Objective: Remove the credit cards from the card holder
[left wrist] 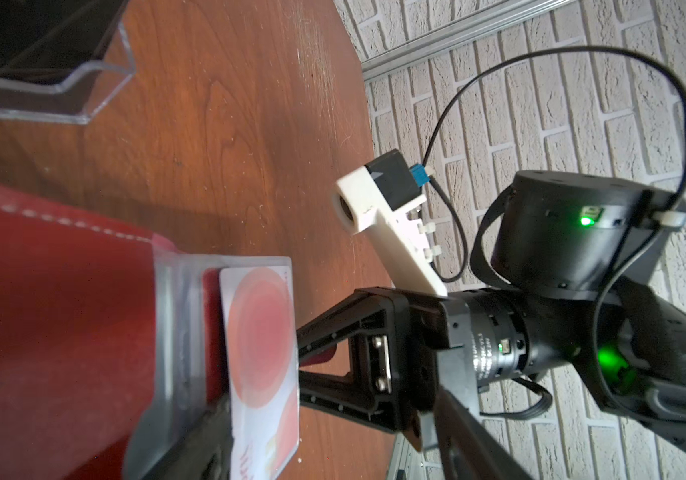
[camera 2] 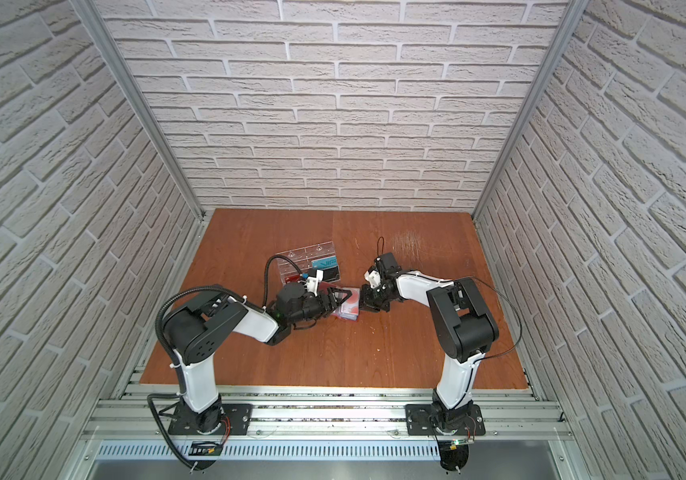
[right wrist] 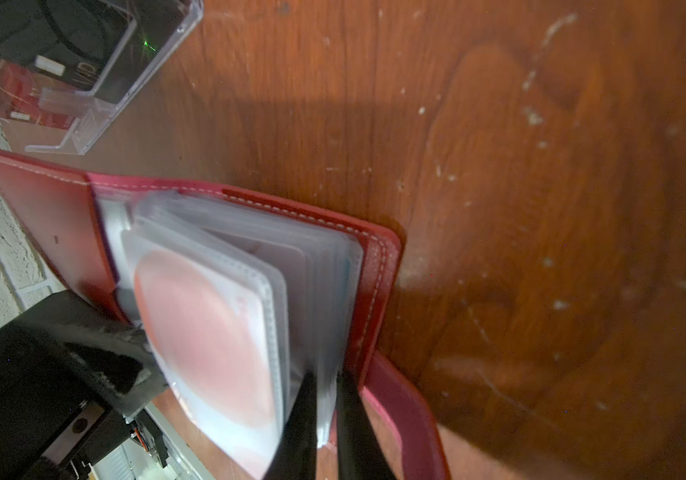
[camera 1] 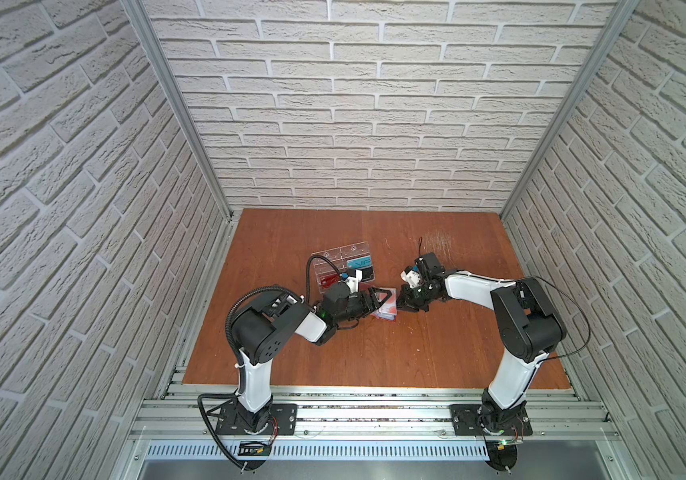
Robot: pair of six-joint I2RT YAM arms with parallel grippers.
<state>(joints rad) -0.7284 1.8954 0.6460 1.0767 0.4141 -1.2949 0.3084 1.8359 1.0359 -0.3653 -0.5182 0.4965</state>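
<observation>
The card holder (camera 1: 387, 309) lies open mid-table, the right gripper (right wrist: 326, 386) pinching its clear sleeves (right wrist: 320, 266), the left gripper (camera 1: 376, 303) spread wide at the cover. The VIP card (camera 1: 360, 263) already sits in the clear rack (camera 1: 339, 253) — the red-circle card (right wrist: 208, 332) is still sleeved.

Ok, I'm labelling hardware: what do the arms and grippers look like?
Left arm and right arm: white links, black joint housings, black cables. Left gripper and right gripper: black, triangular open-frame fingers. White camera mount, green lights.
</observation>
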